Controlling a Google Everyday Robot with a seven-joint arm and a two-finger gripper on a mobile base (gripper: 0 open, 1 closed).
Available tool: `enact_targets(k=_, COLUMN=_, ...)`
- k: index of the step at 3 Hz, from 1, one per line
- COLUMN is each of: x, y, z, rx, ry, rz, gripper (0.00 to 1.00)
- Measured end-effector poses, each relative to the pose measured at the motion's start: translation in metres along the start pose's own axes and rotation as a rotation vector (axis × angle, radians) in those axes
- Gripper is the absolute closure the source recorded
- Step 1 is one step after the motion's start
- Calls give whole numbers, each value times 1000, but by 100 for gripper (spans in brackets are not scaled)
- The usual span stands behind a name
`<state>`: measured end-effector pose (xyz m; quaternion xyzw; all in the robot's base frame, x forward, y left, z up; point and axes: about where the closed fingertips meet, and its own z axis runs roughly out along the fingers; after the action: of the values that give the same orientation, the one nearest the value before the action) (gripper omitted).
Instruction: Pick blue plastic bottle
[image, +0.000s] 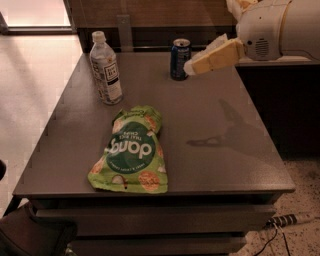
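The blue plastic bottle is a tall clear bottle with a white cap and a white label. It stands upright at the back left of the dark table. My gripper reaches in from the upper right and hangs above the table's back right part. It is just right of a dark-blue can and far to the right of the bottle. It holds nothing that I can see.
A green snack bag lies flat in the table's middle front, below the bottle. The white arm fills the upper right corner. A wooden wall runs behind the table. Floor lies to the left.
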<state>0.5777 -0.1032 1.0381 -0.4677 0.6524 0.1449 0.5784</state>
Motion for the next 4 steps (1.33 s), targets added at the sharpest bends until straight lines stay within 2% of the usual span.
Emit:
enact_targets(k=1, x=-15, y=-10, z=6, rx=51, ry=-49, rz=10, gripper=0)
enact_targets(k=2, x=-14, y=-8, z=6, rx=43, ry=-45, rz=7, gripper=0)
enact_targets(k=3, x=-8, y=-3, z=29, rx=19, ry=-37, rz=35, gripper=0)
enact_targets(k=4, x=3, y=7, z=60, rx=-1, ry=-67, rz=82, gripper=0)
